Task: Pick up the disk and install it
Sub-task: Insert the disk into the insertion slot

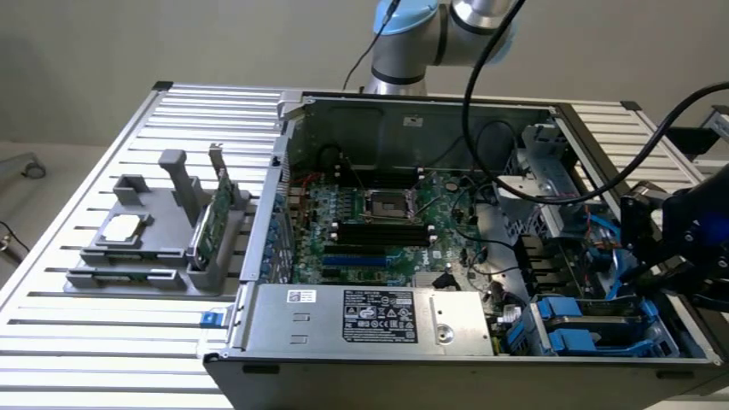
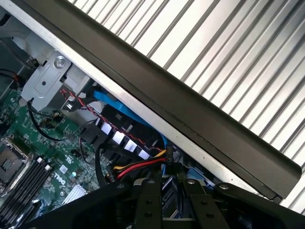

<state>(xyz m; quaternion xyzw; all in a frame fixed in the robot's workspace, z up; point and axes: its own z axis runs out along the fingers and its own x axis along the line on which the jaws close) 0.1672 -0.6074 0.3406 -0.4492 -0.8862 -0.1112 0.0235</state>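
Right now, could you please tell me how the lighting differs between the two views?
Exterior view: the slatted table is evenly lit, while the computer case is darker inside. Wrist view: the table glares near white, and the gripper is a dark silhouette.

The disk (image 1: 607, 326) is in the lower right of the exterior view, inside the open computer case, in the bay at the case's lower right corner. It seems to stand on edge, with a narrow edge up. The blue plastic parts are the ends of 2 drive carriers, and a thin silver-grey metal strip shows between them. The blue is the brightest colour in that corner. Its label is too small to make out. Dark cables and shadow cover its upper end, so I cannot tell if it sits fully in the bay.
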